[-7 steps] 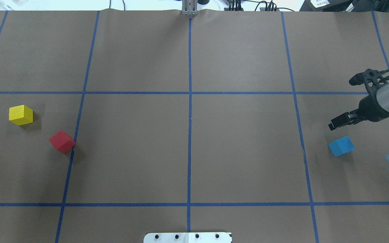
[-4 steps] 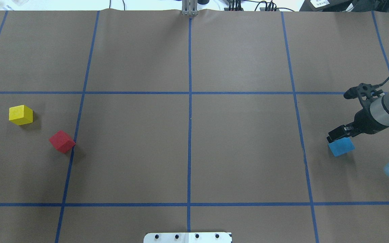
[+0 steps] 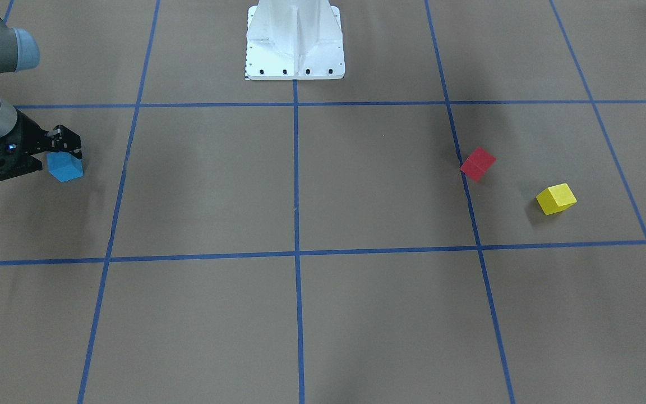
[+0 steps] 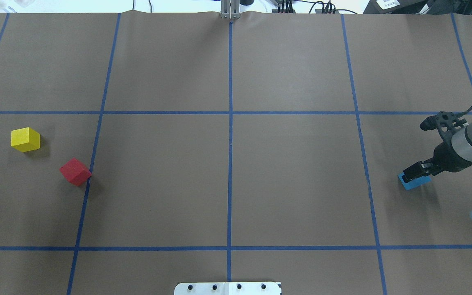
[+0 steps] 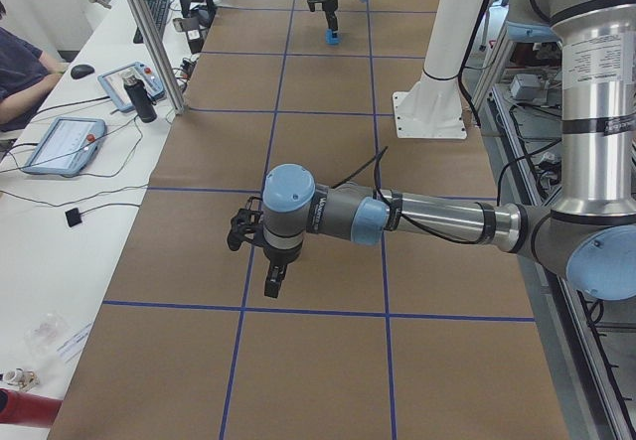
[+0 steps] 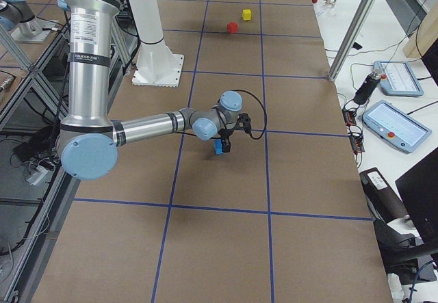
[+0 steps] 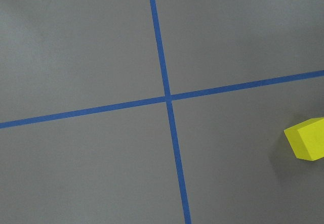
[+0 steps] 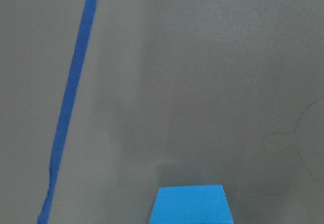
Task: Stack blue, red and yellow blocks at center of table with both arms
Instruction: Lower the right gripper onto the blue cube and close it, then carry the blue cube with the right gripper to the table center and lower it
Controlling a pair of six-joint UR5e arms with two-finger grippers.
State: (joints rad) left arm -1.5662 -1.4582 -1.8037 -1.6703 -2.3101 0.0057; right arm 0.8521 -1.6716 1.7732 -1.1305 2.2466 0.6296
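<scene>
The right gripper [image 4: 409, 173] is down at the blue block [image 4: 414, 183], which sits on the brown paper of the table [image 4: 301, 192] at its right side, in the middle row of the tape grid, just right of a blue tape line [image 4: 365, 164] that runs from near to far. The dark fingers cover the far part of the block's top. I cannot tell how wide the pincer stands or whether it grips. The right wrist view shows the block's top at the bottom edge, centred.

The red block [image 4: 75, 172] lies on the left side of the table, turned at an angle, with 1 corner touching a tape line. The yellow block [image 4: 25, 139] lies near it, further left and a little farther away. All 3 blocks rest singly, well apart from the centre crossing.

The left gripper [image 5: 274, 283] points down over the left part of the table; I cannot tell its opening. Its wrist view shows a tape crossing and the yellow block at the right edge.
</scene>
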